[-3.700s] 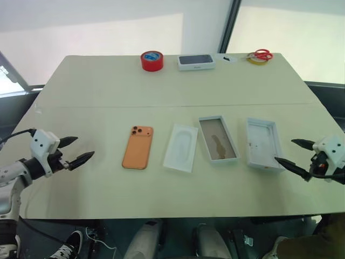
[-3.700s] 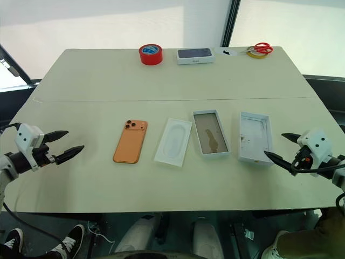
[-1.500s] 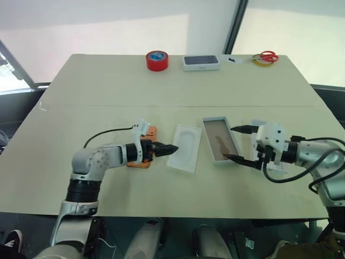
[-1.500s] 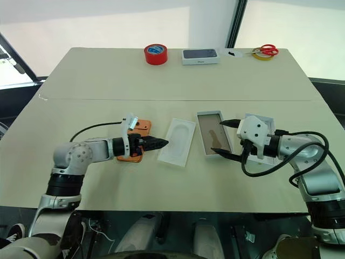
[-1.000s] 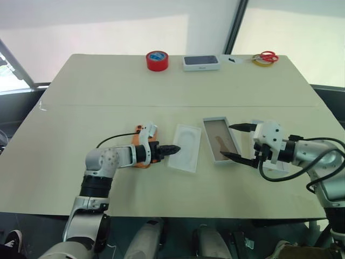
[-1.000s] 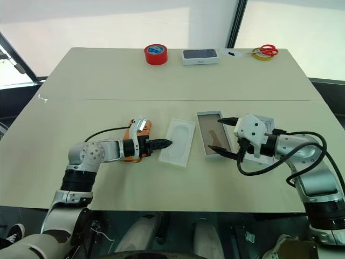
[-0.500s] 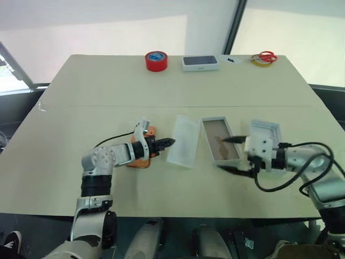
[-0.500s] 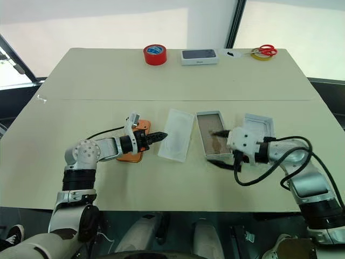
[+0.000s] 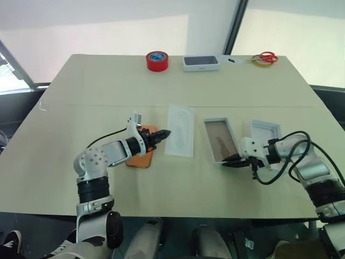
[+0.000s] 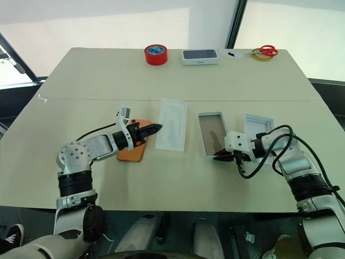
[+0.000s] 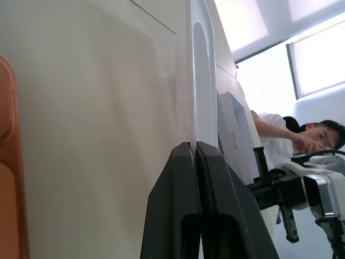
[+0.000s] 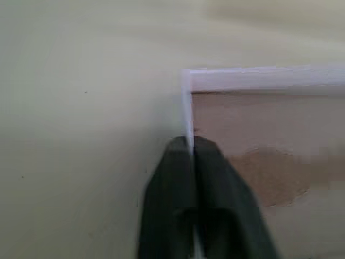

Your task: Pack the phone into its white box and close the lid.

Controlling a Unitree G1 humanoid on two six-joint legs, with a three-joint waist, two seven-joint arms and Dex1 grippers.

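On the counter [image 9: 81, 86], my tools pinch insert [image 9: 180, 129] and white box [image 10: 211, 134] wall; phone [image 10: 133, 147] unpacked, lid [image 10: 259, 129] off.

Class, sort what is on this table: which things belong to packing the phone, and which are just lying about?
Job: phone, white box, white insert, lid.

Lying about: red tape, dark-topped box, scissors.

place: lab or test workspace | evidence: large bare cream table [image 9: 97, 86] set against pale window panels with a dark upright frame [image 9: 233, 26], upper right of frame | props lined along far edge: red tape roll [image 9: 157, 60], dark-topped white box [image 9: 200, 62], scissors [image 9: 263, 55] | seated person [image 11: 302, 141] beyond the table
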